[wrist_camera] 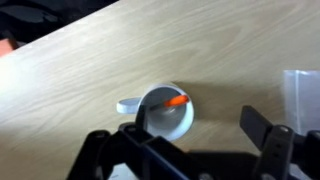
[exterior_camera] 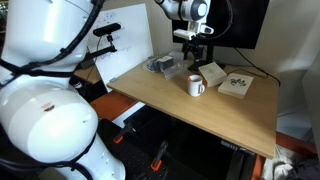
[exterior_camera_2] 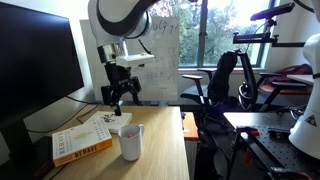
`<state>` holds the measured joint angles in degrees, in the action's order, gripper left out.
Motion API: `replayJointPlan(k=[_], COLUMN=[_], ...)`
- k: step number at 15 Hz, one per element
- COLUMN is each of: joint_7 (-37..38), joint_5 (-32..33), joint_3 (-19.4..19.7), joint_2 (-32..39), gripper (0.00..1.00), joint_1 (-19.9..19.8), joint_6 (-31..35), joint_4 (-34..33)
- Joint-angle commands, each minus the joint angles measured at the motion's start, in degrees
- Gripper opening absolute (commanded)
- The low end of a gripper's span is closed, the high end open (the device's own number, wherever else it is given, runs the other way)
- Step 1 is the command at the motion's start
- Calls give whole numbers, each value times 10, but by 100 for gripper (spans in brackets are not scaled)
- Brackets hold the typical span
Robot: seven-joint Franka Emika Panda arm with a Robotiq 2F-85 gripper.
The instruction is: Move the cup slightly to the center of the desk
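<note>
The cup [exterior_camera: 197, 86] is a small white mug that stands upright on the light wood desk [exterior_camera: 170, 110], near its far middle. It also shows in an exterior view [exterior_camera_2: 130, 143] next to a book. In the wrist view the cup [wrist_camera: 168, 118] is seen from above, with an orange-red piece inside it and its handle pointing left. My gripper [wrist_camera: 197, 126] is open and empty. It hangs above the cup [exterior_camera: 190, 45] [exterior_camera_2: 120, 95]. In the wrist view the left finger lies over the cup's left rim, and the right finger is over bare desk [wrist_camera: 80, 60].
Two thick books [exterior_camera_2: 80, 142] lie beside the cup. A grey-clear object [exterior_camera: 162, 65] sits behind it. A white board [exterior_camera: 125, 50] and a dark monitor [exterior_camera_2: 35, 65] stand at the desk's far edges. Chairs stand [exterior_camera_2: 225, 80] beyond.
</note>
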<state>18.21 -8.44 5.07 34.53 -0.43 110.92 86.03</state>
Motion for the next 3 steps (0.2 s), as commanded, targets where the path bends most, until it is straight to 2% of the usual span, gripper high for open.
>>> replayJointPlan(k=[1, 3], joint_7=[-46, -77], joint_5=[30, 42], joint_3=[-5, -7], joint_2=[-40, -58], gripper=[100, 100], joint_1=[1, -2], joint_6=[0, 0], joint_4=[54, 79])
